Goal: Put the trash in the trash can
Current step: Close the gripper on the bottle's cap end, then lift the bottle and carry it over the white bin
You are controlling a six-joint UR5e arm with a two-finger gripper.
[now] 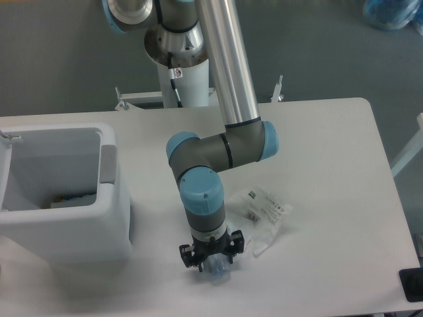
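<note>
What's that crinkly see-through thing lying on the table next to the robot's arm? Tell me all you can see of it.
It is a wrinkly clear plastic bag, lying flat and crumpled on the white table. Small printed labels show on it, too small to read. It sits just right of the arm's blue wrist, apart from the white bin. The gripper is not holding it.

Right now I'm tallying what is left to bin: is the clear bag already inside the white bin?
No, the clear bag lies on the table, right of the arm and apart from the white bin.
</note>
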